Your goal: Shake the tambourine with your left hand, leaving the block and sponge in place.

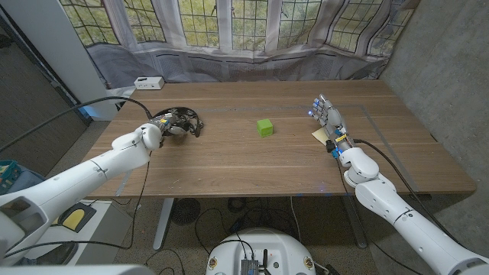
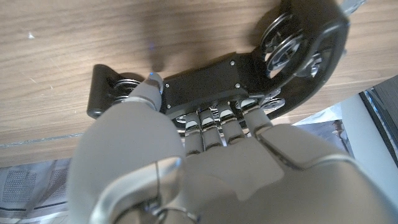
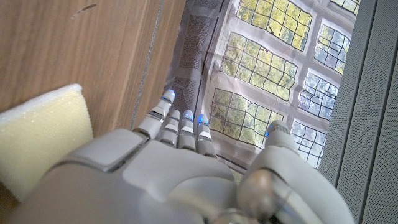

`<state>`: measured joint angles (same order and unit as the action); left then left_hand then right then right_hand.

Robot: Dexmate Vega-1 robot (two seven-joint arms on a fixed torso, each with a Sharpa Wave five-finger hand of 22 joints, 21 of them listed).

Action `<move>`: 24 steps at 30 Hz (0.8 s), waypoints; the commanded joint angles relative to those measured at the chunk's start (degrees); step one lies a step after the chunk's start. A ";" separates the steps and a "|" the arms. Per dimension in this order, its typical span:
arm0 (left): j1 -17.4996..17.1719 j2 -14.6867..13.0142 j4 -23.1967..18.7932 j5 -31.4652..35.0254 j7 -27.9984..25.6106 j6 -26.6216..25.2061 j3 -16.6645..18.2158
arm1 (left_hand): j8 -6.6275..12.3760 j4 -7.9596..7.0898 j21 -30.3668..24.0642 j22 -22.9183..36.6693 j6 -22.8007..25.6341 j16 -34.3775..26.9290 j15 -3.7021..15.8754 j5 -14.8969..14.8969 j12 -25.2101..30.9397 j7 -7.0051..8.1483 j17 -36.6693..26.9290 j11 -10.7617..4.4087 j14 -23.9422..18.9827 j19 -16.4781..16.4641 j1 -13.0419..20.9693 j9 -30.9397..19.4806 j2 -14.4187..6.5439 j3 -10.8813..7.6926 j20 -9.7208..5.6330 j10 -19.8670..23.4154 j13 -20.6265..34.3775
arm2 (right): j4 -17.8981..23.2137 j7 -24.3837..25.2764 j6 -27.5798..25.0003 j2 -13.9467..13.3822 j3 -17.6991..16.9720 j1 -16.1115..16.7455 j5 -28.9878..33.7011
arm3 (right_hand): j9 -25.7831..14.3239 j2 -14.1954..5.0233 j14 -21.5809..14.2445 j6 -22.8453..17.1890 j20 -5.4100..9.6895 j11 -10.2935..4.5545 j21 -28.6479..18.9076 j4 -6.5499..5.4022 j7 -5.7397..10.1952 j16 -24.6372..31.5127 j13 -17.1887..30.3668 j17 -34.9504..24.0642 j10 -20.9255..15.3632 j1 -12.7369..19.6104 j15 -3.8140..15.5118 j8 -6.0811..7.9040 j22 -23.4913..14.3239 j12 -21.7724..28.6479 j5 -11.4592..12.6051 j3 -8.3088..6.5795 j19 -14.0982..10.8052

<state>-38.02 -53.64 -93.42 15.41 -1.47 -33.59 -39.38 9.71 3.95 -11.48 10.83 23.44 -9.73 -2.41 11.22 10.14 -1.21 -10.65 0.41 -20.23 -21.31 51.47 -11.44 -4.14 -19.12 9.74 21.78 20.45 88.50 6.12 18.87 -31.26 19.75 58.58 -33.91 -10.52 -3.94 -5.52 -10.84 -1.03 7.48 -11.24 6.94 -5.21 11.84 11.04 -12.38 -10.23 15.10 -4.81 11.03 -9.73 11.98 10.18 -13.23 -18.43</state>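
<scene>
The black tambourine (image 1: 182,120) with metal jingles is at the left of the wooden table (image 1: 252,164). My left hand (image 1: 153,134) grips its frame: in the left wrist view the fingers (image 2: 221,121) curl over the black rim (image 2: 205,81) and the thumb presses beside it. I cannot tell whether the tambourine touches the table. A green block (image 1: 264,127) sits near the table's middle. The pale yellow sponge (image 1: 318,135) (image 2: 0,0) lies at the right, just beside my right hand (image 1: 328,122), which stands with fingers straight and apart, holding nothing.
A small white box (image 1: 147,82) stands at the back left edge. A black cable (image 1: 99,103) runs along my left arm. Curtains and windows close off the far side of the table.
</scene>
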 commanded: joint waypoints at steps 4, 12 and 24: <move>-2.08 -1.47 -3.85 1.36 -2.03 -0.69 1.66 | 0.39 0.15 0.32 0.05 -0.27 -0.35 -0.20 -0.09 0.42 0.01 -0.10 0.21 0.49 0.66 -1.13 -0.03 0.14 0.38 0.11 -0.44 -0.22 | 0.37 0.16 -0.15 -0.07 0.16 0.36 0.13 | -0.14 -0.33 -0.62 -0.10 -0.14 -0.13 0.10 0.37 0.00 0.01 0.26 -0.13 -0.28 -0.16 -0.04 -0.06 -0.15 -0.20 0.12 -0.20 -0.14; -3.07 -2.93 -7.29 2.39 -1.96 -1.99 2.65 | 1.05 0.35 0.21 0.05 0.83 -0.65 0.04 -0.07 0.97 0.33 -0.01 -0.07 0.27 0.86 -1.35 0.04 0.09 0.34 0.21 0.21 -0.49 | 0.44 0.02 -0.28 -0.09 0.19 0.38 -0.04 | -0.14 -0.39 -0.62 -0.08 -0.13 -0.13 0.10 0.32 -0.03 0.03 0.26 -0.16 -0.28 -0.23 0.00 -0.07 -0.15 -0.20 0.11 -0.20 -0.15; -5.48 -4.32 -10.65 2.78 -4.41 -1.64 5.29 | 1.68 0.75 -0.12 0.05 2.43 -1.26 0.48 -0.03 1.76 0.53 0.12 -0.68 -1.23 0.65 -1.59 0.14 -0.01 0.19 0.31 1.72 -0.96 | 0.32 -0.17 -0.07 -0.01 0.27 0.20 0.03 | -0.14 -0.38 -0.60 -0.10 -0.10 -0.14 0.10 0.36 -0.06 0.02 0.26 -0.15 -0.23 -0.21 -0.05 -0.06 -0.15 -0.22 0.10 -0.23 -0.16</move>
<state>-41.56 -56.58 -100.75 17.50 -4.10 -35.05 -36.18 10.86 4.28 -11.21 10.83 25.30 -10.64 -2.05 11.22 11.49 -0.92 -10.38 -0.30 -20.89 -20.45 50.21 -11.17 -4.08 -18.79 9.94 22.94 19.39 88.86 6.16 18.69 -31.29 19.94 58.89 -33.92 -10.52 -3.94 -5.52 -10.84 -1.03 7.48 -11.24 6.94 -5.21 11.84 11.04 -12.38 -10.23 15.10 -4.81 11.03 -9.73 11.98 10.18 -13.23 -18.43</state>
